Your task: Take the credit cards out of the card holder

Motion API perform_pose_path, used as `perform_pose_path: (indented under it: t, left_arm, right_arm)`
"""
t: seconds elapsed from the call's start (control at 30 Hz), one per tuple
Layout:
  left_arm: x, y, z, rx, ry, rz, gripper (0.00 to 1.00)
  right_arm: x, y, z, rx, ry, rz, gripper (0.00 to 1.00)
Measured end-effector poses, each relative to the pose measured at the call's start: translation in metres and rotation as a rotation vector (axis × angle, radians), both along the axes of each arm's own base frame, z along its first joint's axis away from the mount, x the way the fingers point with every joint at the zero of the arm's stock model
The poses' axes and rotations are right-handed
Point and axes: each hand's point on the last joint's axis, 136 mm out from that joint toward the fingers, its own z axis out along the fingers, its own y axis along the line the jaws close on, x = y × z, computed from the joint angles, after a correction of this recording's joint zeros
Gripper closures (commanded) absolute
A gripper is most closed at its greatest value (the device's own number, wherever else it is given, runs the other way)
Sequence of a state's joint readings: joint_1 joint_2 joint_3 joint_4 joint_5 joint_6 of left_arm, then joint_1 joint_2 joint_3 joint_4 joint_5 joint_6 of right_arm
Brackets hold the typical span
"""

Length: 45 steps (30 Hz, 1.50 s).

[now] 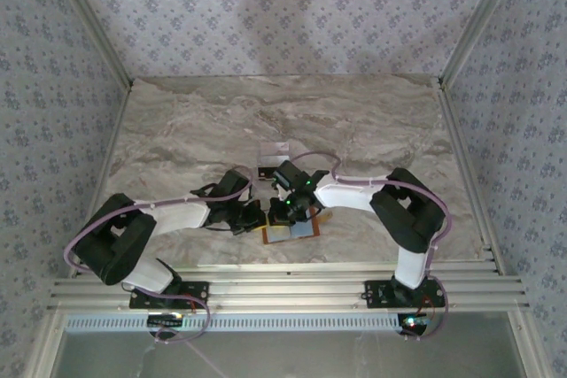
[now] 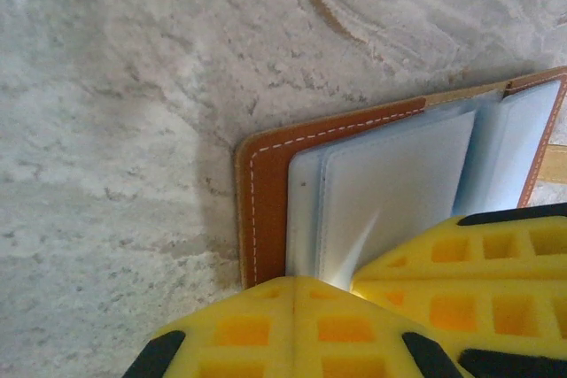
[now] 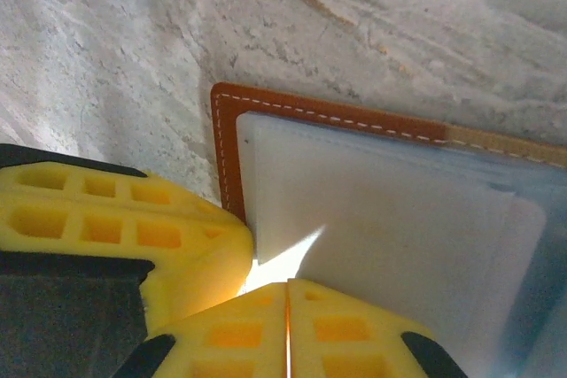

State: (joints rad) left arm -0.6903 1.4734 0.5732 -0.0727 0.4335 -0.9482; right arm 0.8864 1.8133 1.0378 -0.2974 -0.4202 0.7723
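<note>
Jaws of left gripper (image 2: 297, 288) closed at edge of card holder (image 1: 292, 233), lower centre of frame; credit cards (image 3: 381, 223) inside its sleeves (image 2: 399, 183), likely stiff, light, slick, want pinching by an exposed edge; right gripper (image 3: 285, 289) closed too, hold unclear

The marbled grey-beige surface (image 1: 372, 130) carries the orange-brown card holder (image 1: 297, 231), lying open and flat near the bottom centre of the top view. A small clear rack (image 1: 272, 153) sits just above it.

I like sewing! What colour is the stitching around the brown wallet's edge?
White stitching along the card holder, clearest in the right wrist view.
</note>
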Motion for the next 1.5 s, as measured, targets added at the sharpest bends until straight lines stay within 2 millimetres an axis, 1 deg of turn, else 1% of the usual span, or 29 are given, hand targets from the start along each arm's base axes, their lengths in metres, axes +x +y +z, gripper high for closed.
perform_pose_path:
  t: [0.17, 0.3, 0.43, 0.57, 0.67, 0.77, 0.87, 0.97, 1.13, 1.23, 1.3, 1.37, 1.5]
  left_arm:
    - [0.000, 0.001, 0.001, 0.004, -0.002, 0.001, 1.00]
    - [-0.001, 0.005, 0.000, 0.022, -0.002, 0.004, 1.00]
    - [-0.002, 0.006, -0.001, 0.030, -0.005, -0.001, 1.00]
    - [-0.001, 0.006, -0.002, 0.033, -0.007, 0.000, 1.00]
    - [-0.002, 0.007, -0.002, 0.036, -0.008, -0.003, 1.00]
    - [-0.002, 0.007, -0.002, 0.038, -0.010, -0.004, 1.00]
    - [-0.002, 0.007, -0.002, 0.038, -0.009, -0.004, 1.00]
    - [-0.002, 0.008, -0.002, 0.043, -0.005, -0.004, 1.00]
    - [-0.003, 0.009, -0.002, 0.057, 0.002, -0.009, 1.00]
    - [-0.003, 0.011, -0.001, 0.072, 0.009, -0.010, 1.00]
    - [-0.003, 0.012, 0.001, 0.081, 0.011, -0.011, 1.00]
    - [-0.002, 0.011, 0.004, 0.084, 0.006, -0.010, 1.00]
    - [-0.001, 0.005, 0.013, 0.076, -0.012, -0.023, 1.00]
  right_arm:
    - [0.001, 0.000, -0.001, -0.004, -0.003, -0.003, 0.91]
    - [0.002, -0.005, -0.003, -0.035, -0.019, -0.006, 0.89]
    - [0.005, -0.015, -0.004, -0.098, -0.050, -0.006, 0.84]
    - [0.007, -0.028, -0.003, -0.164, -0.079, -0.006, 0.77]
    - [0.008, -0.039, -0.002, -0.221, -0.098, -0.005, 0.71]
    - [0.009, -0.051, 0.003, -0.272, -0.124, -0.002, 0.65]
    - [0.009, -0.070, 0.008, -0.348, -0.151, -0.008, 0.57]
    - [0.010, -0.089, 0.011, -0.424, -0.173, -0.014, 0.55]
    - [0.012, -0.118, 0.015, -0.548, -0.205, -0.029, 0.55]
    - [0.013, -0.130, 0.021, -0.598, -0.224, -0.035, 0.55]
    - [0.014, -0.131, 0.027, -0.598, -0.237, -0.040, 0.56]
    - [0.015, -0.126, 0.033, -0.558, -0.243, -0.047, 0.59]
    - [0.016, -0.099, 0.043, -0.377, -0.231, -0.058, 0.63]
